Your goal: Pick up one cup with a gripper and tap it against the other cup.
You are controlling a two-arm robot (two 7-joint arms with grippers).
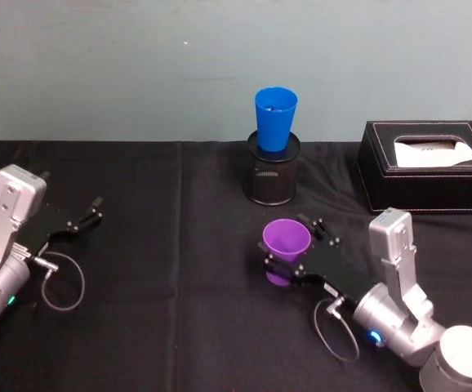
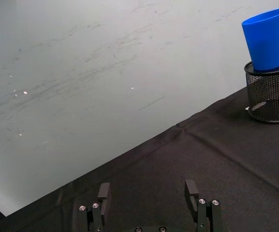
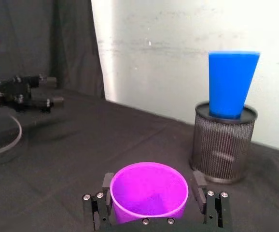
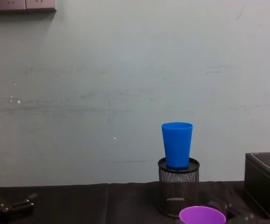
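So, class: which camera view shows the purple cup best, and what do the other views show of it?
The right wrist view: the purple cup sits close, upright, between the right gripper fingers. The head view shows it smaller, from above. The chest view catches just its rim.

No readable text, brand, number or sign anywhere: none on the blue cup (image 1: 275, 119), the purple cup (image 1: 285, 246), the mesh pen holder (image 1: 273, 177), the tissue box (image 1: 428, 167) or either arm.
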